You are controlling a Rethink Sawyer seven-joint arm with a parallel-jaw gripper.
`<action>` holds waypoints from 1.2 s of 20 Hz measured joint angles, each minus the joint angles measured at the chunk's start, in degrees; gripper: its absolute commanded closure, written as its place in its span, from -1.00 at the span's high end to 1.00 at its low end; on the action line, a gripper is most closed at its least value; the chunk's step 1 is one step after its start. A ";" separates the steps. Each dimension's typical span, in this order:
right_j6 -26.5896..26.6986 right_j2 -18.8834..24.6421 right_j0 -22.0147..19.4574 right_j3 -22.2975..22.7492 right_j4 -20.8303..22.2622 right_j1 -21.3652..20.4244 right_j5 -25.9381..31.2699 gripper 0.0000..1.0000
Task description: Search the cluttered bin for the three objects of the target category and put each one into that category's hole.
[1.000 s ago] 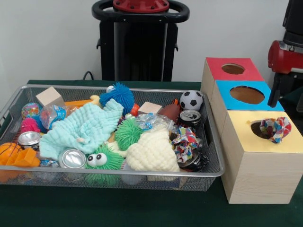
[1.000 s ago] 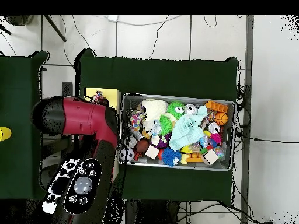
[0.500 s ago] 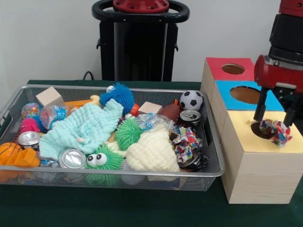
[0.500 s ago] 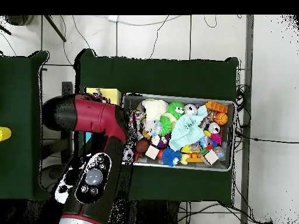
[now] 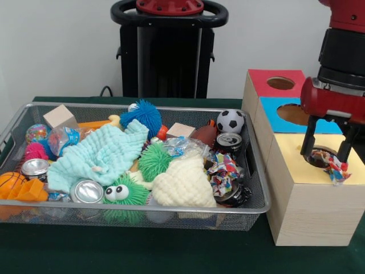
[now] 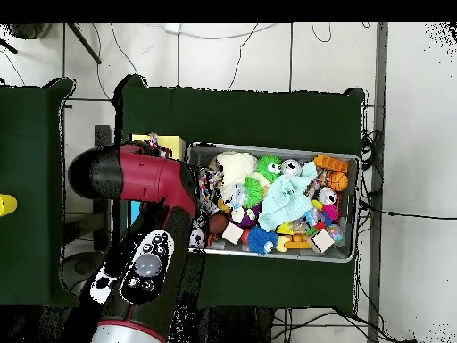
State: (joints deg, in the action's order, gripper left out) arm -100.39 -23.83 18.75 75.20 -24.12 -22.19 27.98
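Where the green tabletop (image 5: 171, 254) begins at left, 1 wire-mesh bin (image 5: 259, 188) holds: 1 orange basketball (image 5: 9, 181), 2 wooden cubes (image 5: 59, 116), 1 mint cloth (image 5: 100, 154), 2 steel cans, 1 green googly-eyed puffer (image 5: 124, 193), 1 blue spiky ball (image 5: 142, 116), 1 cream knit cloth (image 5: 182, 184), 1 multicoloured crumpled fabric ball (image 5: 223, 173), 1 mini soccer ball (image 5: 230, 121). Right of bin: 3 wooden boxes, tops red (image 5: 279, 84), blue (image 5: 279, 121), yellow (image 5: 293, 165). Over the yellow hole, the tool (image 5: 325, 155) stands with fingers spread wide, straddling 1 patterned fabric ball (image 5: 332, 164) lying partly in that hole.
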 measured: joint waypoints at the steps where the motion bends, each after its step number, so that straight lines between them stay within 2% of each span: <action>1: 0.00 -0.01 0.01 0.00 0.00 0.15 -0.20 1.00; 18: 0.00 -0.01 0.59 0.05 0.20 1.75 -5.73 1.00; 24: 0.00 -0.23 0.83 0.08 0.29 1.73 -5.85 1.00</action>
State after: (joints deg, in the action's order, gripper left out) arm -100.39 -24.06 19.57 75.29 -23.83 -20.47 22.13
